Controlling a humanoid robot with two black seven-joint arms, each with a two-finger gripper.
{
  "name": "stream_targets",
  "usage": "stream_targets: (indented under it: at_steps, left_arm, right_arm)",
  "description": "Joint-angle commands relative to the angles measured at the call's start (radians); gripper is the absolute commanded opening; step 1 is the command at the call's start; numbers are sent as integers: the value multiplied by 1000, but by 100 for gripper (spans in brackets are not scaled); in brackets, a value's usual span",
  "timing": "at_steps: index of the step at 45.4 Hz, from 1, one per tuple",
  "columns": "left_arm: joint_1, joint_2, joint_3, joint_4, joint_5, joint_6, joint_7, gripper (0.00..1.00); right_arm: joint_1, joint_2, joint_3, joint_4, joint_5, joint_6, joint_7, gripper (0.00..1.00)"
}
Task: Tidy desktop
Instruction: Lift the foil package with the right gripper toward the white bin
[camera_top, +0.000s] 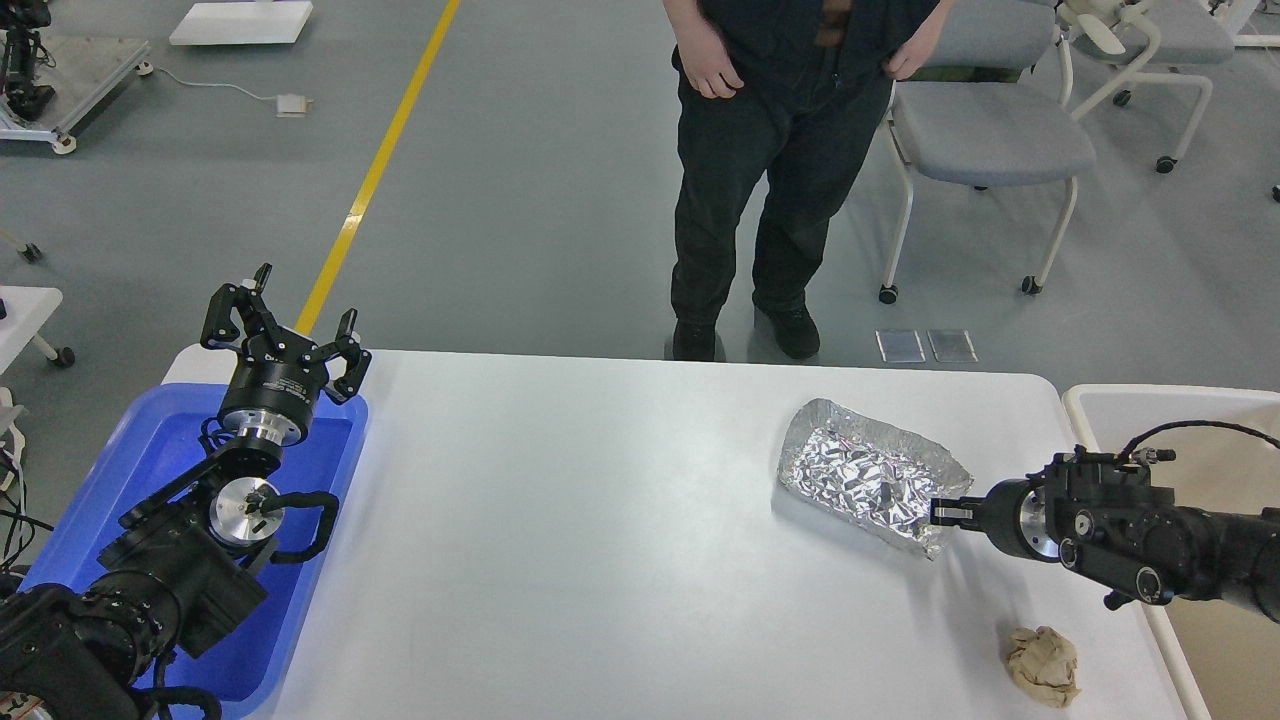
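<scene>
Right gripper (940, 512) pinches the rim of a crumpled foil tray (868, 474) on the white desktop (560, 540).

The foil tray lies right of centre on the desktop, its near right corner clamped between the closed fingers. A ball of brown paper (1043, 665) sits on the desktop's near right corner, apart from the tray. The left gripper (282, 325) hangs with fingers spread, holding nothing, above the far end of a blue plastic tray (150, 450) at the desktop's left edge. A white-rimmed bin (1110, 395) (beige inside) stands just beside the right edge. Behind the far edge stands a person in black (780, 150), with a grey wheeled chair (985, 135) at his side.
</scene>
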Motion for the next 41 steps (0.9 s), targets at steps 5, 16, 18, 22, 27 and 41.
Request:
stream_targets:
  at_steps: [5, 16, 18, 22, 27, 41]
  left_arm:
    - [0, 0, 0, 1, 0, 0, 0, 100]
    - [0, 0, 0, -1, 0, 0, 0, 100]
    - [0, 1, 0, -1, 0, 0, 0, 100]
    - [0, 1, 0, -1, 0, 0, 0, 100]
    - [0, 1, 0, 1, 0, 0, 0, 100]
    - [0, 1, 0, -1, 0, 0, 0, 100]
  right_arm:
    - [-11, -3, 2, -9, 10, 2, 0, 0]
    - [3, -14, 111, 10, 102, 72, 15, 0]
    - [6, -25, 145, 13, 123, 101, 13, 0]
    - [26, -71, 189, 30, 137, 153, 12, 0]
    - [91, -143, 196, 97, 138, 212, 1, 0]
    - [272, -330, 194, 280, 192, 337, -49, 0]
